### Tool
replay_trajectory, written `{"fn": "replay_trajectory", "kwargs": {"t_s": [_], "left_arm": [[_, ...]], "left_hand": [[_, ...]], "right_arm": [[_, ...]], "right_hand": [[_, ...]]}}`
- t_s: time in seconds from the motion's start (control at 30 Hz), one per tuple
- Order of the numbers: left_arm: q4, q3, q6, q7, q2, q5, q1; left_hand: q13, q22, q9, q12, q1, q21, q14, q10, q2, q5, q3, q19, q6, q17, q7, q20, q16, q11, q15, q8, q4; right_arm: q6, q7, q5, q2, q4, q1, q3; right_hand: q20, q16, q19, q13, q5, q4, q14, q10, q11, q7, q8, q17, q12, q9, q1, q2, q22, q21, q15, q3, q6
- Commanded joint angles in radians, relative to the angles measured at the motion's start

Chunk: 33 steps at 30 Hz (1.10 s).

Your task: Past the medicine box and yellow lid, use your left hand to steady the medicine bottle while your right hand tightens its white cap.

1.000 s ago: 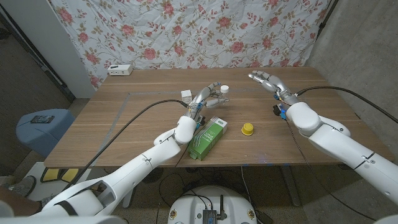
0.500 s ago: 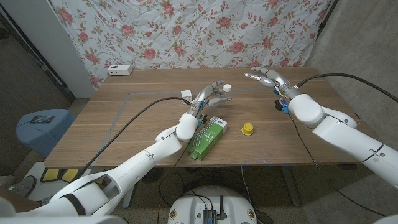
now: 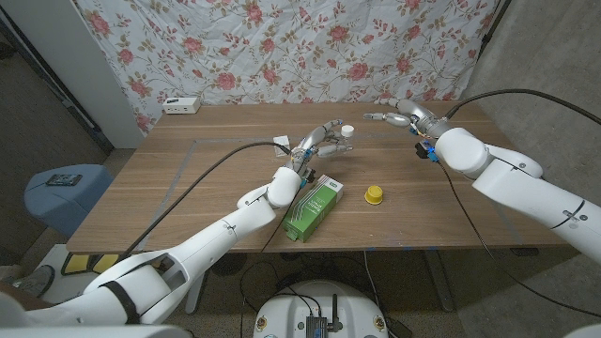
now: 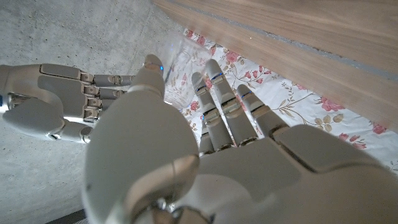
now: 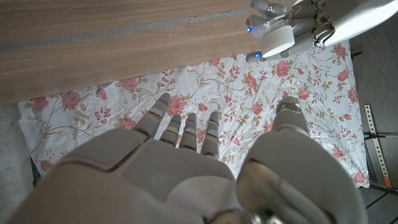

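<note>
While the green cardboard medicine box (image 3: 312, 208) and small yellow lid (image 3: 374, 194) lie nearest, the left hand (image 3: 319, 145) holds the clear white-capped medicine bottle (image 3: 344, 134) beyond them; the right hand (image 3: 402, 115), fingers spread, hovers near above the wooden bench (image 3: 207, 178), floral cloth (image 3: 282, 47) behind.

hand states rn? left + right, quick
Left hand: grips the medicine bottle, lifted off the table.
Right hand: open, holds nothing, fingers pointing toward the white cap.
</note>
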Motion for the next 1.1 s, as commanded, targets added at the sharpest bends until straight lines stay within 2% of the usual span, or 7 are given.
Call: {"fn": "replay_trajectory", "kwargs": {"t_s": [0.03, 0.27, 0.43, 0.7, 1.1], "left_arm": [[0.036, 0.012, -0.037, -0.022, -0.007, 0.010, -0.030], [0.053, 0.016, -0.047, -0.025, -0.012, 0.015, -0.041], [0.060, 0.023, -0.046, -0.024, -0.012, 0.032, -0.051], [0.073, 0.033, -0.050, -0.018, -0.016, 0.052, -0.064], [0.100, 0.043, -0.065, -0.002, -0.031, 0.066, -0.079]], "left_hand": [[0.002, 0.003, 0.005, 0.004, -0.003, 0.004, 0.010, 0.055, 0.008, -0.001, 0.009, -0.005, 0.004, 0.000, -0.005, -0.113, -0.003, -0.041, -0.070, -0.002, -0.001], [0.002, 0.003, 0.005, 0.004, -0.005, 0.004, 0.011, 0.056, 0.009, -0.002, 0.011, -0.005, 0.003, 0.000, -0.009, -0.115, -0.003, -0.042, -0.070, -0.002, -0.001], [0.002, 0.003, 0.005, 0.004, -0.006, 0.004, 0.011, 0.057, 0.008, -0.002, 0.011, -0.006, 0.002, 0.000, -0.010, -0.115, -0.003, -0.041, -0.070, -0.002, -0.001], [0.002, 0.003, 0.005, 0.003, -0.007, 0.003, 0.012, 0.058, 0.008, -0.002, 0.014, -0.008, 0.002, 0.000, -0.012, -0.115, -0.003, -0.043, -0.070, -0.002, -0.001], [0.003, 0.003, 0.005, 0.004, -0.009, 0.004, 0.011, 0.064, 0.008, -0.002, 0.017, -0.008, 0.002, -0.001, -0.014, -0.117, -0.004, -0.043, -0.071, -0.003, -0.002]], "right_arm": [[-0.089, 0.083, -0.056, -0.027, -0.032, 0.101, -0.068], [-0.102, 0.117, -0.076, -0.033, -0.034, 0.128, -0.087], [-0.115, 0.163, -0.090, -0.040, -0.036, 0.161, -0.106], [-0.145, 0.242, -0.120, -0.038, -0.039, 0.218, -0.150], [-0.201, 0.337, -0.157, -0.032, -0.057, 0.283, -0.204]], "right_hand": [[0.021, -0.001, -0.023, 0.004, -0.007, -0.003, -0.018, -0.008, -0.004, -0.007, 0.004, 0.000, -0.001, 0.004, 0.017, -0.003, 0.005, -0.004, 0.010, 0.010, 0.008], [0.034, -0.002, -0.064, 0.005, -0.013, -0.004, -0.041, -0.022, 0.003, -0.019, 0.004, 0.001, -0.001, 0.005, 0.033, -0.008, 0.005, -0.008, 0.020, 0.016, 0.011], [0.047, -0.006, -0.088, 0.005, -0.020, -0.003, -0.073, -0.054, 0.008, -0.020, 0.007, 0.001, -0.007, 0.006, 0.046, -0.013, 0.004, -0.005, 0.044, 0.021, 0.023], [0.065, -0.006, -0.106, 0.005, -0.023, -0.004, -0.104, -0.091, 0.022, -0.013, 0.010, 0.002, -0.009, 0.008, 0.066, -0.017, 0.004, -0.001, 0.076, 0.029, 0.032], [0.070, -0.003, -0.115, 0.005, -0.017, -0.007, -0.125, -0.122, 0.039, 0.001, 0.011, 0.002, -0.009, 0.010, 0.093, -0.014, 0.004, 0.003, 0.097, 0.044, 0.037]]}}
